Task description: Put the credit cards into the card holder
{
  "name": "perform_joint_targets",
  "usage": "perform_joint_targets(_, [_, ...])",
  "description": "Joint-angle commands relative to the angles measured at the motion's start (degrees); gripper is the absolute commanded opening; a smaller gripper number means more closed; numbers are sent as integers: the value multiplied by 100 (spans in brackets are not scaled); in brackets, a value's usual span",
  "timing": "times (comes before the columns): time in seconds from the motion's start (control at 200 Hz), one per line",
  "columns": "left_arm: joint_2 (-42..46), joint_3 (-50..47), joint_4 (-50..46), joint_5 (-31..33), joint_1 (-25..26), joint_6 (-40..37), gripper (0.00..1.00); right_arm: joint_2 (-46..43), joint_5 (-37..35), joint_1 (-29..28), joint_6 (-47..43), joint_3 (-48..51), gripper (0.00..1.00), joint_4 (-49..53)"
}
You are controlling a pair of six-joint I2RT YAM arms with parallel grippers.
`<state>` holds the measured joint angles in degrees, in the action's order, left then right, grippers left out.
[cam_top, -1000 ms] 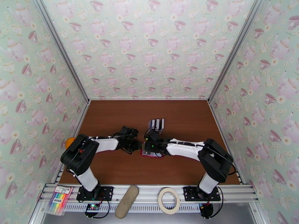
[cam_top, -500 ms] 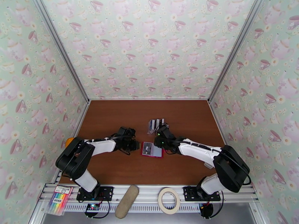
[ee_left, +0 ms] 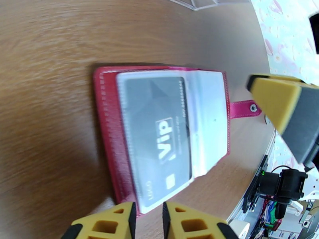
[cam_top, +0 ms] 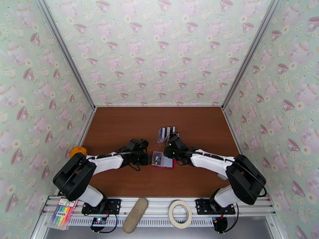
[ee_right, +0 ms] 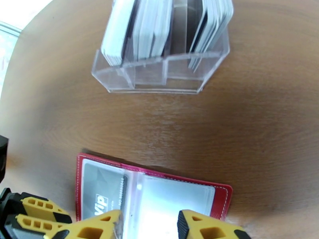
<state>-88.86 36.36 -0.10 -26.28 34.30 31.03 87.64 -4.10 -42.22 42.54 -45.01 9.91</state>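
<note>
Lying open, the stitched red card holder (ee_left: 105, 128) sleeves a grey card (ee_left: 157, 136).

Red leather-look card holder (ee_left: 104, 128) with glossy clear plastic sleeves (ee_left: 207, 116) on wood-grain table (ee_left: 48, 44).

Top view: the open wallet (cam_top: 162, 159) lies at frame centre. The left gripper (cam_top: 148, 159) blocks its left edge; the right gripper (cam_top: 166, 153) overhangs its upper right part. A clear card rack (cam_top: 166, 133) stands just above the wallet, with a narrow strip of bare table (cam_top: 119, 124) between them. Open table surface extends toward upper left, upper right and the bottom. Walls (cam_top: 159, 56) close three sides. An orange object (cam_top: 78, 150) sits at the left edge.
</note>
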Motion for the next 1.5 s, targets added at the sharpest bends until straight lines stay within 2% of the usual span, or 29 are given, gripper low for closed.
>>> perform_joint_targets(0.0, [-19, 2, 119, 82, 40, -71, 25, 115, 100, 32, -115, -26, 43, -118])
perform_joint_targets(0.531, [-424, -93, 148, 233, 86, -38, 25, 442, 151, 84, -141, -135, 42, -151])
perform_joint_targets(0.967, [-409, -291, 255, 238, 90, 26, 26, 685, 209, 109, -142, -152, 42, -192])
perform_joint_targets(1.493, [-449, -457, 692, 11, 112, 157, 31, 684, 688, 6, 127, 186, 42, -598])
